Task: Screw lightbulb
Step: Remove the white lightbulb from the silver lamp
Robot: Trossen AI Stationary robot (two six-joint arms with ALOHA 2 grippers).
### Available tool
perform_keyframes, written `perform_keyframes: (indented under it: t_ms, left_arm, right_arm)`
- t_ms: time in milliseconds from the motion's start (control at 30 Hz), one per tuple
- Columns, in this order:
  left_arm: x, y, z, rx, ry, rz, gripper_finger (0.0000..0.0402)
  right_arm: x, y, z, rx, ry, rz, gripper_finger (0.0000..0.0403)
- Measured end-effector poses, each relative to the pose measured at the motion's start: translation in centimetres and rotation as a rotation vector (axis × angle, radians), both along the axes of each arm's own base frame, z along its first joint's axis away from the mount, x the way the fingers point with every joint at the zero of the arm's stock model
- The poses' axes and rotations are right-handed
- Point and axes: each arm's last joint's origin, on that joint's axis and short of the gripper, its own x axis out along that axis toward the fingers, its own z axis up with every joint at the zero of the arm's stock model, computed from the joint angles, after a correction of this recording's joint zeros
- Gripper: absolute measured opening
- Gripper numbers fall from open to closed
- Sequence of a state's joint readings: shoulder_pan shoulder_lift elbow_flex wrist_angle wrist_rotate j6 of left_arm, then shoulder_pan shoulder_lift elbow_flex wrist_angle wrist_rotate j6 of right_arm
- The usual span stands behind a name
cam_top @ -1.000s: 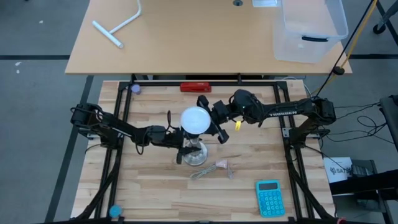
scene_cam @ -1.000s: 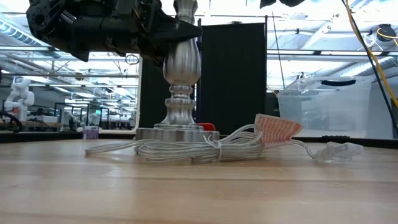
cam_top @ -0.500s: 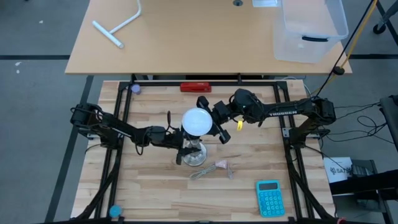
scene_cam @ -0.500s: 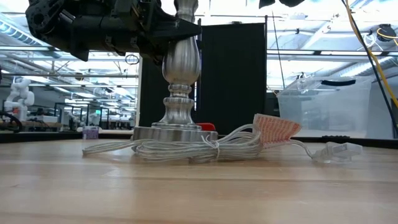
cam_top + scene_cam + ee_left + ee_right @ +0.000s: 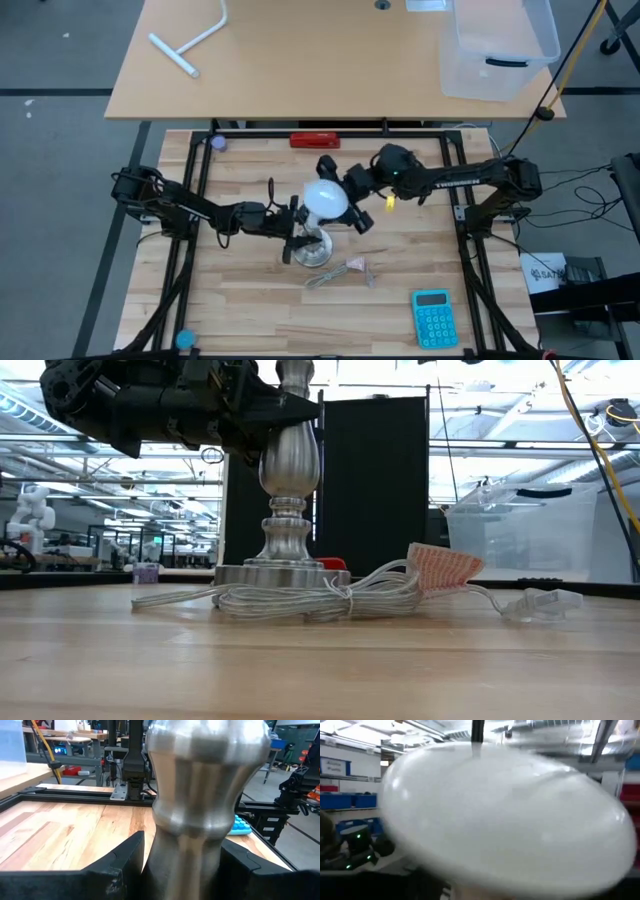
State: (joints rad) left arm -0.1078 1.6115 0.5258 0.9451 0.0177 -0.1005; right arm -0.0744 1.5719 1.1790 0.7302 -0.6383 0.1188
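Since the earlier frame, the lightbulb (image 5: pixel 327 199) is seen shifted slightly right and far of the lamp stand (image 5: pixel 312 247). From the left, the left gripper (image 5: pixel 298 232) is closed around the stand's silver stem (image 5: pixel 192 815). The bulb is on top of the stand, the right gripper (image 5: pixel 338 196) opening around it. Right of the stand, bare tabletop (image 5: pixel 420 255) is left before the blue calculator (image 5: pixel 434 317).

Tan desk (image 5: pixel 300 70), grey floor (image 5: pixel 60 150), perhaps a black partition (image 5: pixel 375 480)
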Motion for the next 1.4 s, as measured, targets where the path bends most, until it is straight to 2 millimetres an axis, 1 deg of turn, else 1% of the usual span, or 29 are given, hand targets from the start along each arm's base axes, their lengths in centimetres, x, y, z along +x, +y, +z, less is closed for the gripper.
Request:
perform_keyframes:
  t_ms: [100,200,333,533,667,767,867,1000,1167,1267,1400]
  left_arm:
    - [0.0,0.0,0.0,0.001,-0.001,0.0,0.019]
    - [0.0,0.0,0.0,0.001,0.0,0.0,0.019]
    - [0.0,0.0,0.0,0.002,0.0,0.0,0.019]
    - [0.0,0.0,0.0,0.003,0.0,0.0,0.019]
    - [0.0,0.0,0.0,0.004,0.0,0.0,0.019]
    - [0.0,0.0,0.0,0.004,0.0,-0.001,0.019]
    - [0.0,-0.2,0.0,0.005,0.003,-0.006,0.019]
    - [0.0,-0.4,0.0,0.012,0.001,-0.008,0.019]
    - [0.0,-0.3,0.0,0.017,-0.003,0.016,0.019]
    - [0.0,-0.3,0.0,0.021,-0.003,0.017,0.019]
    - [0.0,-0.3,0.0,0.022,-0.004,0.018,0.019]
  right_arm:
    - [-0.2,0.0,0.4,-0.019,-0.031,-0.006,0.0295]
    - [-0.2,0.0,0.3,-0.024,-0.032,-0.01,0.029]
    - [-0.2,-0.2,0.5,-0.013,-0.045,-0.058,0.0254]
    - [-0.2,-0.2,0.6,-0.024,-0.059,-0.074,0.0165]
    - [-0.3,-0.3,0.7,-0.031,-0.069,-0.08,0.0153]
    - [-0.7,-0.8,1.1,-0.043,-0.066,-0.097,0.0156]
    - [-1.5,-1.3,1.6,-0.079,-0.042,-0.127,0.0165]
    - [-3.3,-1.6,2.6,-0.16,-0.005,-0.179,0.0154]
    - [-5.7,-1.8,3.5,-0.236,0.057,-0.309,0.0151]
    - [-6.9,-1.8,3.5,-0.249,0.091,-0.368,0.0158]
    - [-8.0,-2.0,2.3,-0.262,0.167,-0.478,0.015]
